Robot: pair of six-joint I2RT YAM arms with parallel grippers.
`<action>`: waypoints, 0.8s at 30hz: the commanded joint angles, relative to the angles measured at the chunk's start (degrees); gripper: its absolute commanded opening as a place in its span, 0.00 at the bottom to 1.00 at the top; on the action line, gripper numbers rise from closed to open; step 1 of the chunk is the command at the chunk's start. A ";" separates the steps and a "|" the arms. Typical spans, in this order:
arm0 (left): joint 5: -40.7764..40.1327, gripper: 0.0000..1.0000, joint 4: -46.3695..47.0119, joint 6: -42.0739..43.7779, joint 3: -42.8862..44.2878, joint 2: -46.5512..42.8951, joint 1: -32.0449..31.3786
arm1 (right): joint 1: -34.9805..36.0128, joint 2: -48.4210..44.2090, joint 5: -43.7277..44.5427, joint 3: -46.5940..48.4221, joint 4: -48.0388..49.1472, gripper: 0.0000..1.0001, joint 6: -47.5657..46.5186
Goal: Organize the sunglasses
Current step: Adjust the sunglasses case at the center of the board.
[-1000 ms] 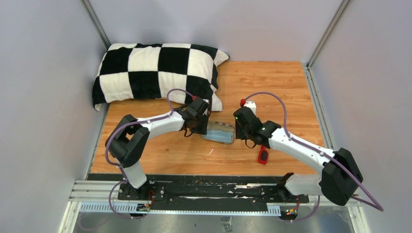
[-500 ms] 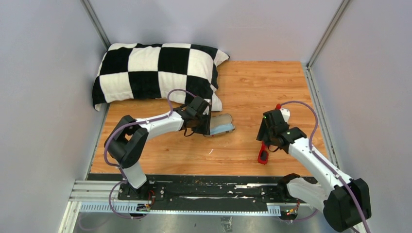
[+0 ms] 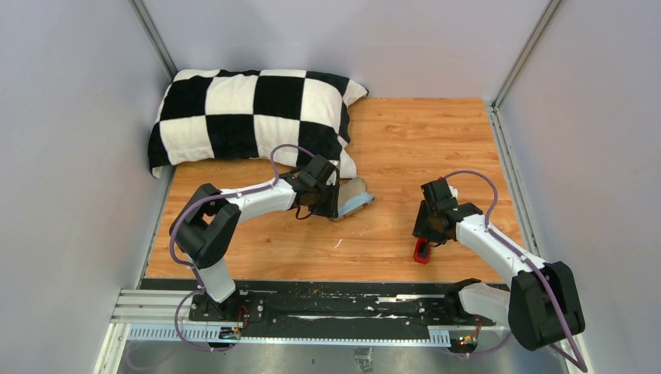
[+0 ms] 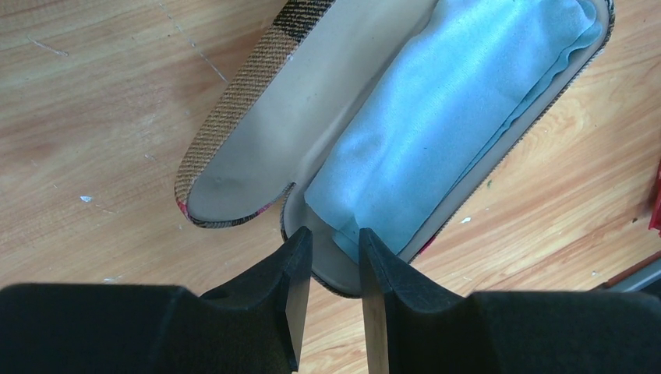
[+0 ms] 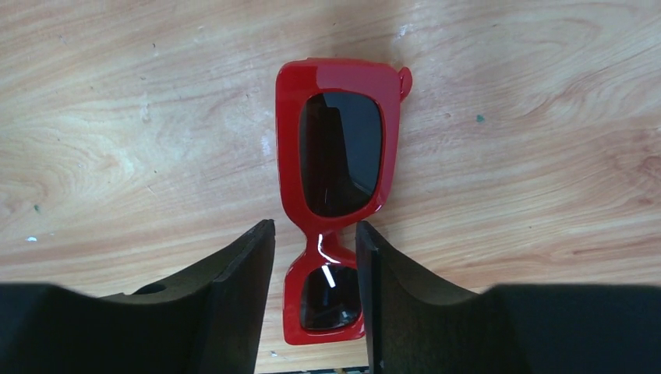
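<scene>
The right gripper [image 5: 316, 257] has swung from beside the plaid case [image 4: 234, 132] to the red sunglasses [image 5: 339, 156], which lie flat near the front edge of the table [image 3: 421, 140], well right of the case. Only its wrist view shows its jaws spread astride the bridge. The left wrist view shows the left gripper [image 4: 335, 265] part open over the open case's end, with the blue cloth [image 4: 452, 117] inside.

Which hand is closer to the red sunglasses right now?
Right. The right hand straddles the bridge of the sunglasses; the left hand is far off, part open over the end of the case.
</scene>
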 commanded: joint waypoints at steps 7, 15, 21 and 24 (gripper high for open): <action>0.57 0.33 -0.24 0.11 0.93 0.86 -0.42 | -1.83 0.24 -0.43 -0.07 0.75 0.27 -1.30; 0.33 0.33 -0.54 0.00 0.82 0.01 -0.84 | -1.82 0.23 -0.79 -0.36 0.69 0.00 -0.96; -2.20 0.46 -3.69 1.29 2.24 -3.01 -1.51 | -1.82 -1.41 -1.00 0.64 -0.35 0.00 -1.19; -2.72 0.54 -5.39 2.18 2.82 -4.39 -1.87 | -1.85 -2.19 -1.09 1.68 -1.14 0.00 -1.47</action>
